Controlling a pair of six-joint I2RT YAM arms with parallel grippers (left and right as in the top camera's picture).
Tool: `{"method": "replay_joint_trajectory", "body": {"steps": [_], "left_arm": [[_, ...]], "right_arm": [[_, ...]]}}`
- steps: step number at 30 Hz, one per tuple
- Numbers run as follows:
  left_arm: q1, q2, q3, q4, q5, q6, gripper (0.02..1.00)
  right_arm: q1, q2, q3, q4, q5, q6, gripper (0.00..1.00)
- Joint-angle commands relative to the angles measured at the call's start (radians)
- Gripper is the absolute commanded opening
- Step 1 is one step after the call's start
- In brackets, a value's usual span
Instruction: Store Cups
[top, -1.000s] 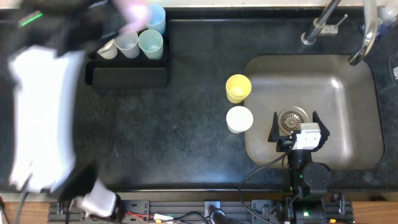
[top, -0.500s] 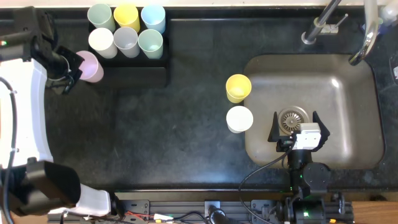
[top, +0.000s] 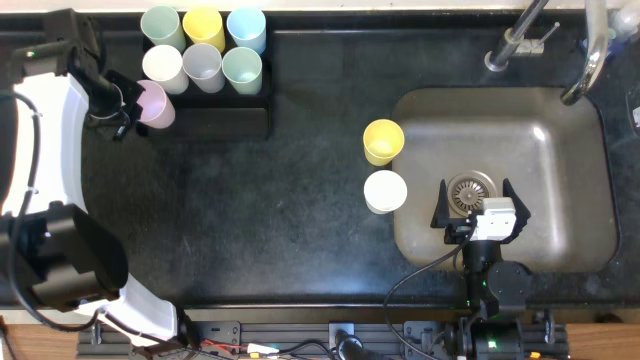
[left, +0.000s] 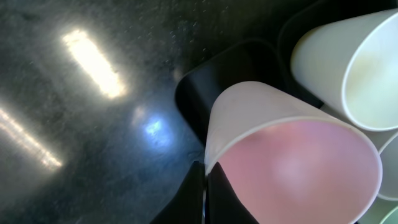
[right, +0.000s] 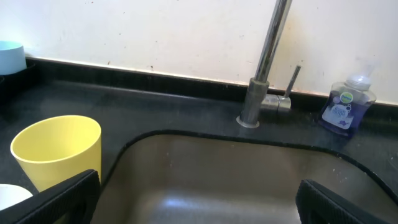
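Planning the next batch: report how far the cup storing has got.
Done: six cups stand in the black rack. In hand: the left pincer grips a pink cup at the rack's left end. Left: the yellow cup and white cup beside the sink; the right pincer hangs open.

The pink cup (left: 292, 168) is cut by the frame edge; the tap (right: 266, 62) loses its spout likewise.

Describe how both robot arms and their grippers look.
The left arm has white shells with black joints and a black two-finger left gripper. The right arm is slim and black, its right gripper a white block with black fingers; a black cable loops beside it.
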Motion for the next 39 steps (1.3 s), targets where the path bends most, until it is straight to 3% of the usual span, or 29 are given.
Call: {"method": "replay_joint_trajectory", "body": {"steps": [1, 30, 31, 32, 33, 34, 39], "left_arm": [[0.013, 0.016, 0.012, 0.027, 0.006, -0.007, 0.036], [0.030, 0.143, 0.012, 0.046, 0.039, -0.007, 0.058], [0.030, 0.145, 0.012, 0.046, 0.040, -0.007, 0.163], [0.029, 0.144, 0.012, 0.046, 0.040, -0.007, 0.358], [0.028, 0.144, 0.012, 0.046, 0.040, -0.007, 0.728], [0.028, 0.144, 0.012, 0.046, 0.040, -0.007, 0.998], [0.026, 0.124, 0.012, 0.045, 0.048, -0.007, 0.998]], "right_arm": [[-0.005, -0.009, -0.013, 0.006, 0.003, 0.005, 0.998], [-0.005, -0.009, -0.013, 0.006, 0.003, 0.005, 0.998], [-0.005, -0.009, -0.013, 0.006, 0.003, 0.005, 0.998], [-0.005, -0.009, -0.013, 0.006, 0.003, 0.005, 0.998], [-0.005, -0.009, -0.013, 0.006, 0.003, 0.005, 0.998], [-0.005, -0.009, -0.013, 0.006, 0.003, 0.005, 0.996], [-0.005, -0.009, -0.013, 0.006, 0.003, 0.005, 0.998]]}}
